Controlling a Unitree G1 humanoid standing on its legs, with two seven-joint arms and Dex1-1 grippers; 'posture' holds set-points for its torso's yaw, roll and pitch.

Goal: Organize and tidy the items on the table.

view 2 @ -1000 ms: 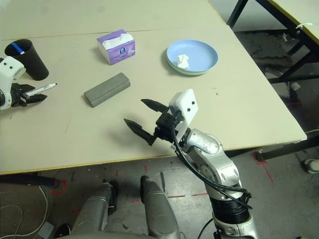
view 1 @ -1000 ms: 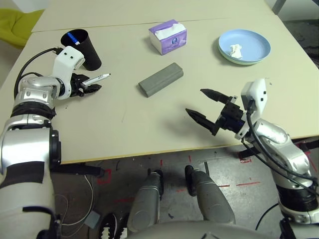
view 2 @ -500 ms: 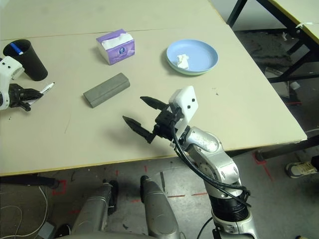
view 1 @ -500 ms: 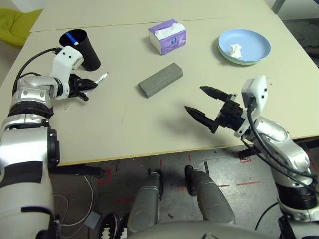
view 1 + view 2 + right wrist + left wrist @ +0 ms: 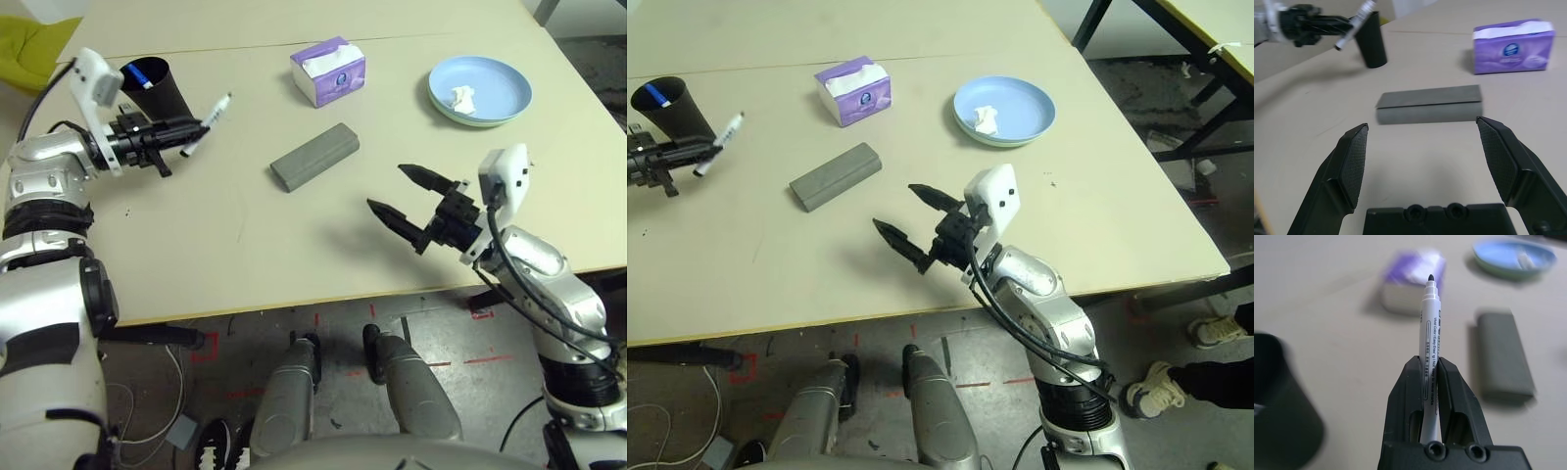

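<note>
Right gripper (image 5: 400, 194): hung open above the table (image 5: 245, 255), holding nothing.
Case (image 5: 314, 156): lay beyond it, mid-table.
Left gripper (image 5: 1430, 369): clamped on a white marker (image 5: 1430, 328); wrist view showed its printed barrel.
Cup (image 5: 157, 90): far left, blue-capped marker (image 5: 137, 76) inside.
Plate (image 5: 480, 91): far right, tissue (image 5: 460, 97) on it.

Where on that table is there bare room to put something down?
The near stretch of table in front of the grey case is bare, as far as the right gripper. The far strip beyond the tissue box is bare too. It is crowded at the black cup, where the left gripper holds a marker.
</note>
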